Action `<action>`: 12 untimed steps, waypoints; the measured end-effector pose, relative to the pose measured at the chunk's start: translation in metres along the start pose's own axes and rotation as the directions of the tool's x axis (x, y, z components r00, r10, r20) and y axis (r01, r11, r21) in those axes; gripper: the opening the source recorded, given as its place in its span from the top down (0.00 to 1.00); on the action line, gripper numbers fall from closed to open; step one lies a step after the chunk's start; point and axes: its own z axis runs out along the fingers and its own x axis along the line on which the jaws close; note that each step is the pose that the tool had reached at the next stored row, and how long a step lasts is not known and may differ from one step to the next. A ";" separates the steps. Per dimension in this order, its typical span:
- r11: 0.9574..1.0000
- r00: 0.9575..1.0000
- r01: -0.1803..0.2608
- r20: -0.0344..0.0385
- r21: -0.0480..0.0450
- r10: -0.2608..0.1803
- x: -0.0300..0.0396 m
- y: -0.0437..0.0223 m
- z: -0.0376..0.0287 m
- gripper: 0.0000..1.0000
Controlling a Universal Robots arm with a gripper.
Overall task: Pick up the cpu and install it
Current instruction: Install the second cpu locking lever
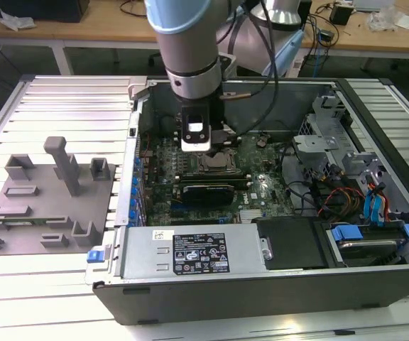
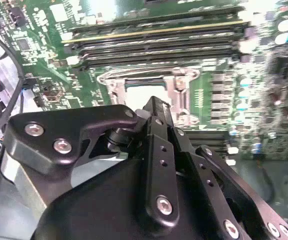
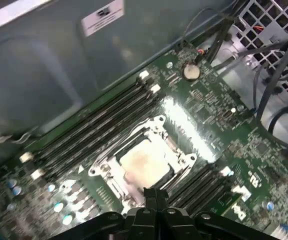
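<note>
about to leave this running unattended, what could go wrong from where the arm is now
The cpu lies in the metal-framed socket with the gripper right at its edge; if the chip sits slightly askew, pressing or brushing it could harm it or the socket. The memory slots run close beside the socket, so a sideways drift could clip them. Loose cables hang inside the computer case, a snag risk for the arm.
</note>
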 end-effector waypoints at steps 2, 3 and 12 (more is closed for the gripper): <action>1.000 1.000 -0.002 -0.013 0.010 0.002 -0.0052 0.0058 0.0031 0.89; 1.000 1.000 -0.003 -0.019 0.016 0.003 -0.0080 0.0090 0.0048 0.89; 0.996 0.998 -0.005 -0.064 0.084 0.010 -0.0122 0.0136 0.0076 0.89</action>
